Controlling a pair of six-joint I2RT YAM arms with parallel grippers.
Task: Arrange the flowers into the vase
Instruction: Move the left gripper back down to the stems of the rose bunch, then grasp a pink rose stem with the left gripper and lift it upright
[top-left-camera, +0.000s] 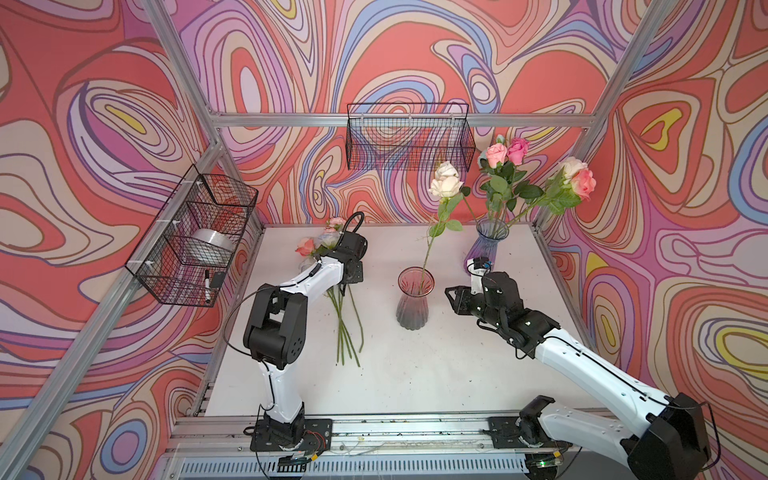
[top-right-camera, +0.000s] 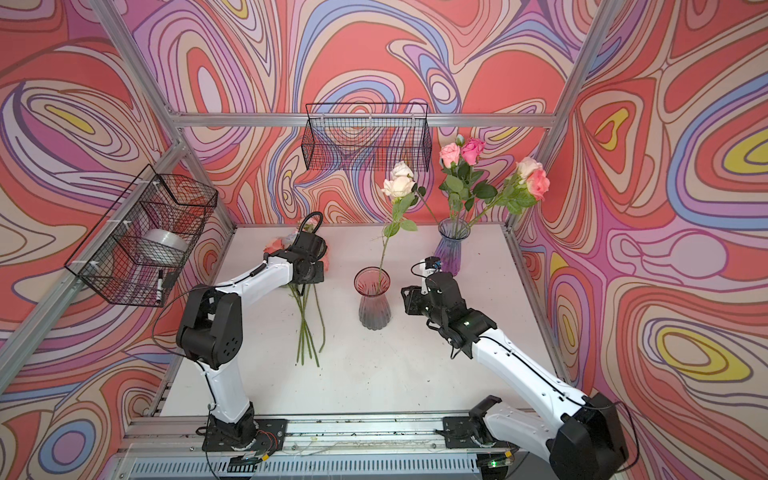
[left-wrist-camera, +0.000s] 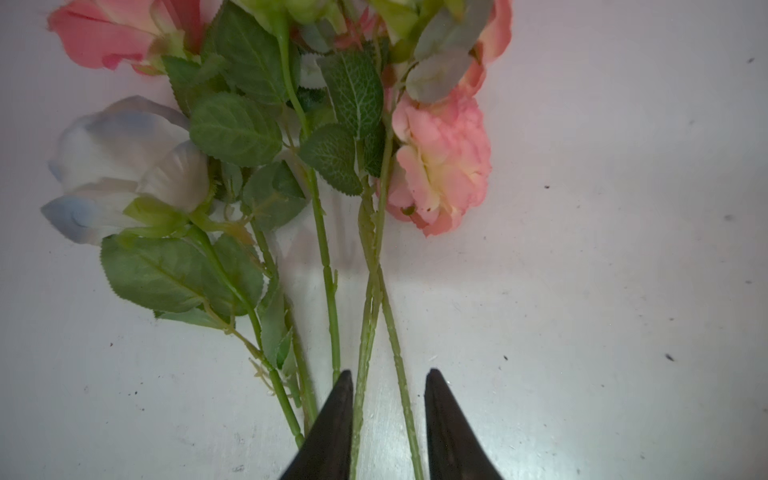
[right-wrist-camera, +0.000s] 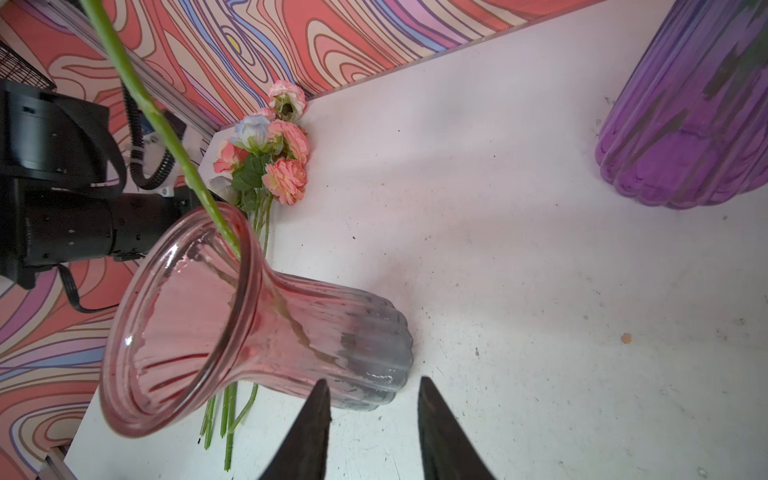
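Note:
Loose flowers (top-left-camera: 345, 328) lie on the white table left of centre. Among them are a frilly pink bloom (left-wrist-camera: 440, 166) and a pale blue rose (left-wrist-camera: 120, 166). My left gripper (left-wrist-camera: 390, 371) is down over their stems, open, with two green stems (left-wrist-camera: 376, 291) lying between its fingers. A pink glass vase (top-left-camera: 413, 303) stands mid-table and holds one white rose (top-left-camera: 445, 187). My right gripper (right-wrist-camera: 372, 379) is open and empty, just right of that vase's rim. A purple vase (top-left-camera: 484, 249) at the back right holds several pink and white roses (top-left-camera: 511, 151).
A wire basket (top-left-camera: 409, 137) hangs on the back rail. Another wire basket (top-left-camera: 195, 237) on the left frame holds a tape roll (top-left-camera: 210, 243) and a marker (top-left-camera: 206, 284). Aluminium posts (top-left-camera: 552, 266) border the table. Bare white table (top-left-camera: 415, 374) lies in front of the vases.

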